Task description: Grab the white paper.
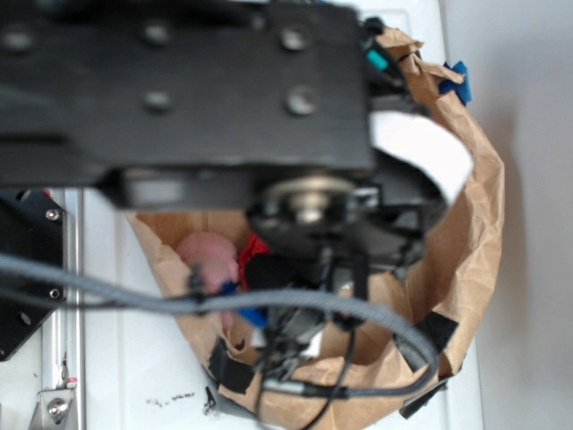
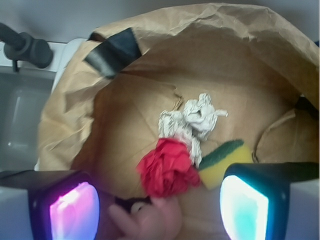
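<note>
In the wrist view the white paper (image 2: 192,120), a crumpled off-white wad, lies on the floor of a brown paper bag (image 2: 125,125), just above a red crumpled wad (image 2: 167,167) that touches it. My gripper (image 2: 157,207) hangs above the bag, open, its glowing pads (image 2: 75,210) wide apart with nothing between them; the white paper is ahead of the fingertips, beyond the red wad. In the exterior view the arm blocks the white paper; only a bit of the red wad (image 1: 253,248) shows.
A yellow sponge with a green top (image 2: 225,157) lies right of the red wad. A pink soft toy (image 2: 150,217) sits below it, also the pink toy (image 1: 210,260) in the exterior view. Brown bag walls (image 1: 474,224) ring everything. A black cable (image 1: 179,300) crosses the front.
</note>
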`<state>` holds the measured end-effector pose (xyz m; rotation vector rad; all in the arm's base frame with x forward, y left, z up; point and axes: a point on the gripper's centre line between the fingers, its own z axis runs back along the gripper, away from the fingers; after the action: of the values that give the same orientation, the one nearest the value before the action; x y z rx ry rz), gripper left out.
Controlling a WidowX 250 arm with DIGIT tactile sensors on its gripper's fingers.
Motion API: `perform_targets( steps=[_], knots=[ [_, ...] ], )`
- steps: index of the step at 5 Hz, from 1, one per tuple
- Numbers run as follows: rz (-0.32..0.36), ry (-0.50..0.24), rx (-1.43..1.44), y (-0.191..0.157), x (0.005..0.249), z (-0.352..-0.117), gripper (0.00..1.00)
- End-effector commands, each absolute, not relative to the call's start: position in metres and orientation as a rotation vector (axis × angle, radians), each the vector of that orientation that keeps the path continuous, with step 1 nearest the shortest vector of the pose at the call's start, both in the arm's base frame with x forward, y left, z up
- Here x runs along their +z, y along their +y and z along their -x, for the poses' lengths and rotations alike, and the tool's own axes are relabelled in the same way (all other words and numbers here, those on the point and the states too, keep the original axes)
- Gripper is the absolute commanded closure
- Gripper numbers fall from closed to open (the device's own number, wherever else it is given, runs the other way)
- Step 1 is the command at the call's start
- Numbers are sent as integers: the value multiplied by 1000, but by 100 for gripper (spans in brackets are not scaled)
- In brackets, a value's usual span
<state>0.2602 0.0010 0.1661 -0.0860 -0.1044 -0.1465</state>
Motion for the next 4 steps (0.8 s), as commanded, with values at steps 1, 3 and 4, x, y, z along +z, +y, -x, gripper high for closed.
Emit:
perform_targets(
  steps=[1,3,4],
  knots=[
    [65,-236,-1,16,157,-279,0],
    [49,-213,-21,22,150,-282,0],
    [49,-213,-21,22,150,-282,0]
  ],
)
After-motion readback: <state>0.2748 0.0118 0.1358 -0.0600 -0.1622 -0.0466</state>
